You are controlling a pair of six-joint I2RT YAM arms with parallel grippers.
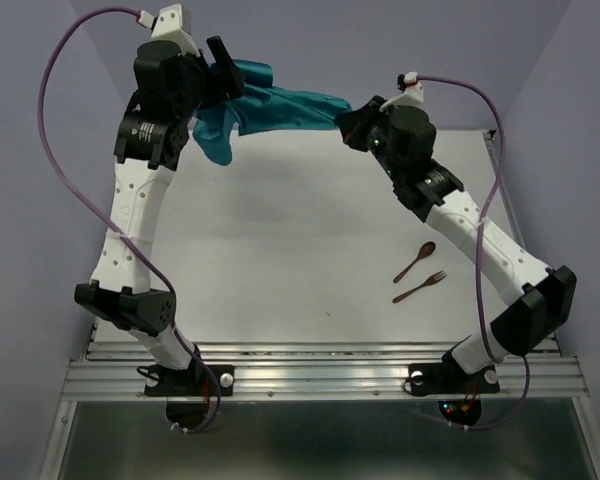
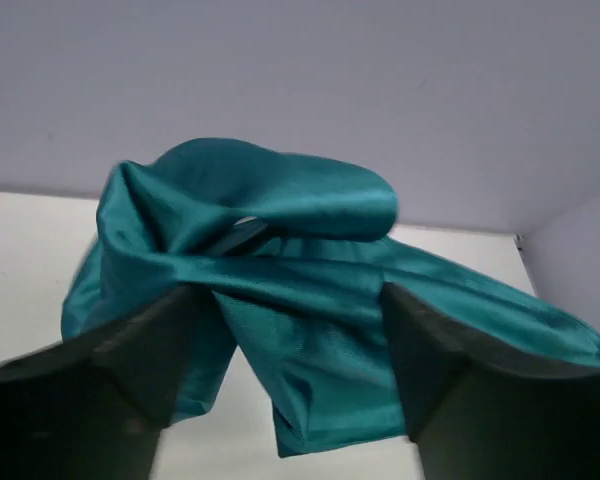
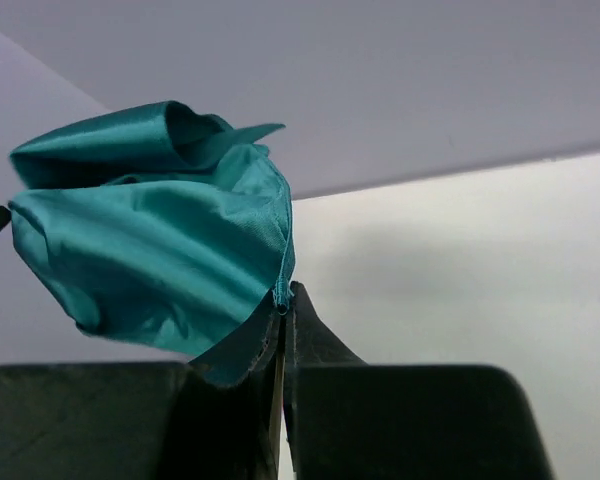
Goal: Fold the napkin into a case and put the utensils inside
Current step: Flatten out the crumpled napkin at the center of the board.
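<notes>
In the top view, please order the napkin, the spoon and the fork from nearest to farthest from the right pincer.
1. napkin: pinched in the right pincer itself.
2. spoon: lying on the table, right side.
3. fork: beside the spoon, slightly nearer the front edge.

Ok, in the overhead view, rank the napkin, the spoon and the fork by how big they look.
1. napkin: bunched and held aloft, so nearer the camera, but clearly the largest.
2. spoon and fork: both thin and about the same length, too alike to rank.
</notes>
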